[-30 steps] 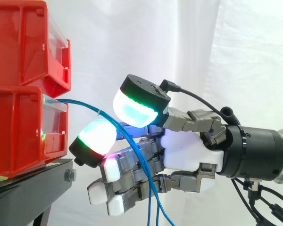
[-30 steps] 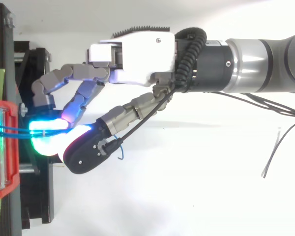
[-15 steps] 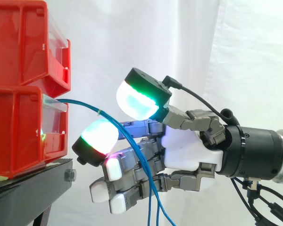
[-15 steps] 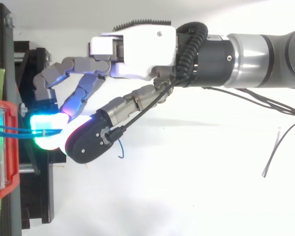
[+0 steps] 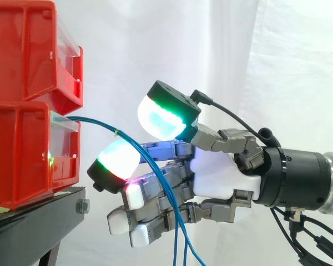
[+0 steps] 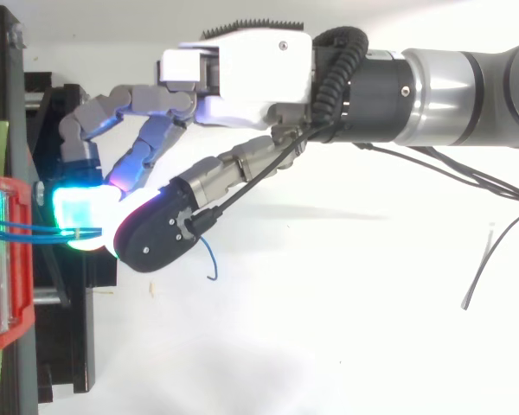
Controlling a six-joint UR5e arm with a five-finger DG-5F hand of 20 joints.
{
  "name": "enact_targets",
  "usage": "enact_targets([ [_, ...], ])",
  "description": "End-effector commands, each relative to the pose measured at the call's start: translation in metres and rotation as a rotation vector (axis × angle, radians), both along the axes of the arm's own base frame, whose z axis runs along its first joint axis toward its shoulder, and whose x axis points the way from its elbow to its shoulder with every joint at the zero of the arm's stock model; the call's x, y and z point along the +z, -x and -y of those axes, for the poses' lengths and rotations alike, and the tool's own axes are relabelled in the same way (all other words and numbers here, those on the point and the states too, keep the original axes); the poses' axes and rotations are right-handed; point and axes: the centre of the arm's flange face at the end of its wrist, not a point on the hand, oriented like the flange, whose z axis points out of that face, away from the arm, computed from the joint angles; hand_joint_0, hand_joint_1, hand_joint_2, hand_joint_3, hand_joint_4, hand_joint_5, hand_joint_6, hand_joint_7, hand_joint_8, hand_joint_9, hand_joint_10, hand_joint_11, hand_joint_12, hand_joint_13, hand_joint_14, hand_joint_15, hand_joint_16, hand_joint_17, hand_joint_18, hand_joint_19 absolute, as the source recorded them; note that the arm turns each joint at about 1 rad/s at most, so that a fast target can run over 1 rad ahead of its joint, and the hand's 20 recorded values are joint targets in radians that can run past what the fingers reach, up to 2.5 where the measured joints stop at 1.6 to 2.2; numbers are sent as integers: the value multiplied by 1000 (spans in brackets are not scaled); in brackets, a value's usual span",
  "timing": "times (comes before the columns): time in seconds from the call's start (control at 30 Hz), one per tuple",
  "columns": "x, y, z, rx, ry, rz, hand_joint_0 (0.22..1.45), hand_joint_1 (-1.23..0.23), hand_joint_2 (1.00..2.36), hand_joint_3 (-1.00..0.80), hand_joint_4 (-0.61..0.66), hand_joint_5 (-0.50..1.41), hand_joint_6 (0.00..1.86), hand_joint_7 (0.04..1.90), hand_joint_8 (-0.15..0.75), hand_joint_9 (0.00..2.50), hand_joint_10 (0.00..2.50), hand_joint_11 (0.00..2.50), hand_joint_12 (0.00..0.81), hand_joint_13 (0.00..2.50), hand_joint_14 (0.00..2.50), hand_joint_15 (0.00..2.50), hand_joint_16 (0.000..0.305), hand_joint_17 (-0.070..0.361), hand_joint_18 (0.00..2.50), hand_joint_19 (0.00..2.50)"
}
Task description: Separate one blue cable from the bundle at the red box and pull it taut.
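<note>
Several blue cables (image 5: 100, 123) exit the lower red bin (image 5: 22, 155), run across the hand (image 5: 216, 177) just beside the black stand (image 5: 39, 213), then hang slack below. Cannot tell whether hand grips them.

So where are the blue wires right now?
In the side view the blue cables leave the lower red bin on the left, arc rightward, then hang down across the robot hand.

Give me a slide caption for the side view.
Robot hand among the blue cables hanging from the lower red bin.
</note>
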Motion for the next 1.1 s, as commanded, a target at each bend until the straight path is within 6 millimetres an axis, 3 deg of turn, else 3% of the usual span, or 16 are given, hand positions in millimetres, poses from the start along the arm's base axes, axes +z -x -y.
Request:
enact_targets([
  [0.0,1,-1,-4,5,0,2,592,-603,1001,-485,250,-186,722,1196,341,857,14,558,361,843,11,341,43,98,750,503],
  [0.27,3,-3,-11,14,-2,5,592,-608,1002,-475,257,-183,704,1202,342,857,12,558,360,846,11,347,44,98,754,503],
  [0.57,3,-3,-11,14,-3,5,651,-637,1013,-330,264,-219,794,1153,340,807,14,559,358,852,13,344,44,99,769,515],
  [0.77,3,-3,-12,15,-2,6,575,-622,1000,-500,271,-211,780,1125,346,822,14,563,365,855,12,360,45,102,779,517],
  [1.07,-6,-1,-14,18,-9,13,546,-605,1000,-500,282,-194,735,1164,354,853,12,565,375,866,11,351,47,105,798,516],
])
